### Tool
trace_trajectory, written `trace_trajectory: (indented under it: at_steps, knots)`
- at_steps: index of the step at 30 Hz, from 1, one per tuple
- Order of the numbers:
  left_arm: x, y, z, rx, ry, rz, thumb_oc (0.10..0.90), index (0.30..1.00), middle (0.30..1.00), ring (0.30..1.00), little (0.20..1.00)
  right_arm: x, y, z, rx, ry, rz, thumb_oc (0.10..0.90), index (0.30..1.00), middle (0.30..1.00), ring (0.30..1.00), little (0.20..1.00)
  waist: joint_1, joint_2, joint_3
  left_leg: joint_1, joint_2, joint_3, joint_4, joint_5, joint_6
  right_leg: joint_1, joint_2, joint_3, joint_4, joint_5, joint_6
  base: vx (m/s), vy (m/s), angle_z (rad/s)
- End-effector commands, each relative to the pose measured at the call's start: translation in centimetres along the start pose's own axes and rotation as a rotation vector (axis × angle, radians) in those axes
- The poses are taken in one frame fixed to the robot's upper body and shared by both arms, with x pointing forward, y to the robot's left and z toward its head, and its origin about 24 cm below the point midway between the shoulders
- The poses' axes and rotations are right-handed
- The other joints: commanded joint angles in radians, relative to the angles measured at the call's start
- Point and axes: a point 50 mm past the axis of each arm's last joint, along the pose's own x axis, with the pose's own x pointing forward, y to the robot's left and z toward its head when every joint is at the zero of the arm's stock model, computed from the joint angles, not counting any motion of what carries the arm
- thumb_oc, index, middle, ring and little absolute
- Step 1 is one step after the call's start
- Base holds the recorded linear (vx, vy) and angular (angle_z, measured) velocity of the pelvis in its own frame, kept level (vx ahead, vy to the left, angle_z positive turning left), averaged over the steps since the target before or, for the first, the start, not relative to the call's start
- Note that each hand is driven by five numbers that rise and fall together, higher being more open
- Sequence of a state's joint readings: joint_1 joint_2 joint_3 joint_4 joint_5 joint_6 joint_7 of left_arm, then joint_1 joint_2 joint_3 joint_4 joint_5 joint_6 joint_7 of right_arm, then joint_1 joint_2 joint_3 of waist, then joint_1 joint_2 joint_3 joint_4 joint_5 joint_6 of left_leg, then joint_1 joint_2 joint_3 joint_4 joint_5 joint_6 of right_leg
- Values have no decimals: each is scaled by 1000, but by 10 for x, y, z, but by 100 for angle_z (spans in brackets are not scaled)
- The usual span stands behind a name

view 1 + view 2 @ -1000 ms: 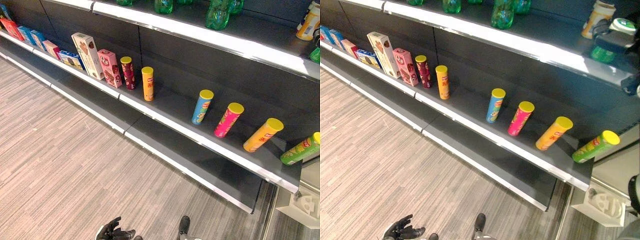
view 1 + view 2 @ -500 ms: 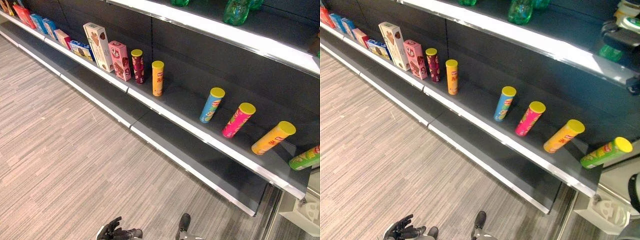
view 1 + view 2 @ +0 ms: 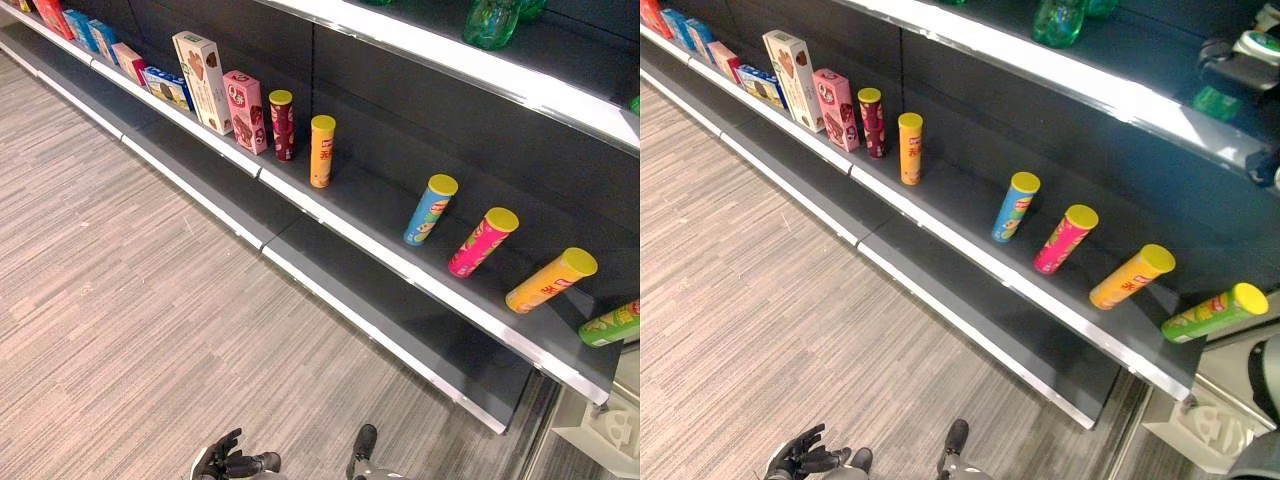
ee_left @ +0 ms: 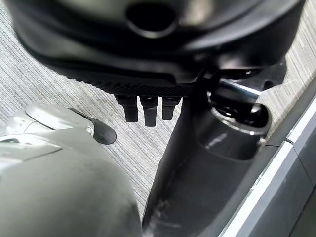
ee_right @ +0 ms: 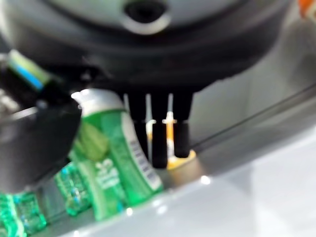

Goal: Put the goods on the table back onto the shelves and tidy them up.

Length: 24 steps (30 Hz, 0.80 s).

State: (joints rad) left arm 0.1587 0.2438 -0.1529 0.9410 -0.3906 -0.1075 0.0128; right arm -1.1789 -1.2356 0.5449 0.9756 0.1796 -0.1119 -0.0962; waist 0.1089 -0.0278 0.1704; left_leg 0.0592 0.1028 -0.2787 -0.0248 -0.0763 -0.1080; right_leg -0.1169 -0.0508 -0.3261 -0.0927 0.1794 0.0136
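Note:
My right hand is up at the top shelf's right end, its thumb and fingers closed around a green bottle with a white cap. More green bottles stand on that shelf. On the middle shelf, a maroon can and an orange can stand upright. A blue can, a pink can, another orange can and a green can stand upright too. My left hand hangs low over the floor, open and holding nothing.
Snack boxes line the middle shelf to the left, a pink box next to the cans. The bottom shelf is bare. A white fixture sits on the floor at the right end. Striped grey carpet lies before the shelves.
The whole picture has shifted, so the camera moved. The cans and boxes keep their places on the shelf, and both hands stay as they were.

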Motion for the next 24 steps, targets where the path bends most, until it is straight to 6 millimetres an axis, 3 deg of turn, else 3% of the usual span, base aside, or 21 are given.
trace_trajectory:
  at_steps: [1,14,15,16,17,24]
  knots:
    - [-1,22,17,77,-87,37,800,900,900,900,900,8,-28,25,15,-75,-127,400,300,300,300,300,6,-82,-42,13,-30,86,-62,49,-30,188,-11,60,12,-215,89,-1,24,-5]
    - [-1,23,16,77,-79,45,800,900,900,900,900,9,-19,28,13,-82,-95,400,300,300,300,300,-3,-85,-41,22,-30,109,-62,40,-22,190,-12,81,8,-210,93,-7,12,-7]
    - [-1,23,16,76,-82,45,800,900,900,900,900,9,-18,27,19,-78,-97,428,342,342,342,342,-2,-85,-41,22,-31,108,-62,40,-22,190,-13,82,8,-209,93,-9,0,-7]
    - [-1,23,16,75,-82,45,800,900,900,900,900,9,-18,27,19,-78,-97,527,491,491,491,491,-2,-85,-41,22,-31,108,-62,40,-22,190,-13,82,8,-209,93,-12,1,-3]
    - [-1,23,16,73,-84,46,800,900,900,900,900,9,-18,27,29,-73,-102,800,900,900,900,900,0,-86,-41,21,-30,109,-62,41,-22,189,-13,82,7,-208,94,0,0,0]
    - [-1,24,14,66,-75,50,800,900,900,900,900,10,-22,26,58,-63,-125,800,900,900,900,900,0,-85,-41,20,-30,109,-62,42,-22,190,-13,83,6,-208,94,0,0,0]
